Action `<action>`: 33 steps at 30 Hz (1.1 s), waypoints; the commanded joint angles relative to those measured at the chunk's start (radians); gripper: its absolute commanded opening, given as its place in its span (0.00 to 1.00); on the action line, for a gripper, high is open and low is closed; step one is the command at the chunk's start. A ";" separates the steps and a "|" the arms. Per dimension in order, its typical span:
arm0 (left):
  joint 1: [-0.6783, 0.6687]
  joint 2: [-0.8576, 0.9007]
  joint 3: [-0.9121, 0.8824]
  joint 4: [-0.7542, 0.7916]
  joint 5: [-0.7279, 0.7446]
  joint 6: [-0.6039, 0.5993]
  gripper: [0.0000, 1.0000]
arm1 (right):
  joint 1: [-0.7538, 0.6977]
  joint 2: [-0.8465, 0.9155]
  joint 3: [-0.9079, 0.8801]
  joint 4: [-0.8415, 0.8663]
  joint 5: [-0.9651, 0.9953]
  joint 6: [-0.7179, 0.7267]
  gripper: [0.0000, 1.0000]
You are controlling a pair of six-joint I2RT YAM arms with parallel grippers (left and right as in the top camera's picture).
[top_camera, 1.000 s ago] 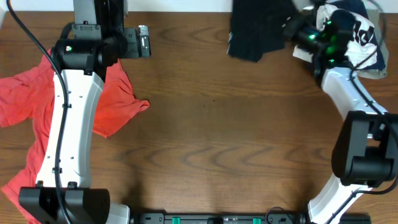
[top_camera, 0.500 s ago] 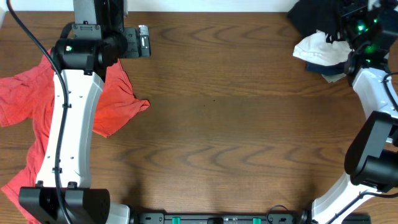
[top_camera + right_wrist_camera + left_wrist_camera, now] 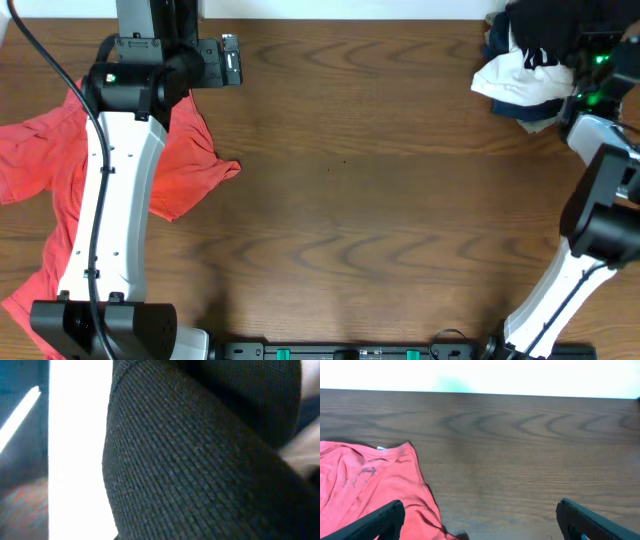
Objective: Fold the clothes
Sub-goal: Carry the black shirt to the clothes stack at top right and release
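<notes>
A coral-red T-shirt (image 3: 190, 160) lies crumpled at the table's left side, partly under my left arm. It also shows in the left wrist view (image 3: 365, 485). My left gripper (image 3: 232, 62) hovers near the table's back edge, open and empty, its fingers (image 3: 480, 510) spread above the shirt's edge and bare wood. A black T-shirt (image 3: 545, 20) is bunched at the far right corner on a pile. My right gripper is buried in that pile and its fingers are hidden. Black knit fabric (image 3: 200, 460) fills the right wrist view.
A white garment (image 3: 510, 75) and a dark blue piece (image 3: 535, 122) lie in the pile at the back right corner. The right arm (image 3: 600, 200) runs along the right edge. Brown wooden table (image 3: 350, 200) spans the middle.
My right arm has carried the black T-shirt from the back middle to the far right corner, onto the pile. The left arm and red shirt have not moved.
</notes>
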 commanded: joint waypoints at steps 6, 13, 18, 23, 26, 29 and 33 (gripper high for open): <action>0.003 0.011 -0.014 0.007 -0.005 -0.017 0.98 | 0.003 0.040 0.086 -0.074 0.022 -0.006 0.01; 0.003 0.011 -0.014 0.019 -0.006 -0.017 0.98 | -0.027 0.027 0.086 -0.185 -0.183 -0.188 0.45; 0.003 0.011 -0.014 0.019 -0.005 -0.017 0.98 | -0.057 -0.092 0.086 -0.344 -0.300 -0.297 0.56; 0.003 0.011 -0.014 0.019 -0.005 -0.017 0.98 | -0.048 -0.308 0.086 -0.739 -0.200 -0.582 0.62; 0.003 0.011 -0.014 0.019 -0.005 -0.017 0.98 | -0.045 -0.417 0.086 -0.912 -0.146 -0.733 0.65; 0.003 0.012 -0.014 0.019 -0.005 -0.017 0.98 | -0.042 -0.494 0.086 -1.013 -0.109 -0.874 0.69; 0.003 0.022 -0.014 0.019 -0.005 -0.017 0.98 | -0.020 -0.511 0.086 -0.962 -0.050 -0.997 0.73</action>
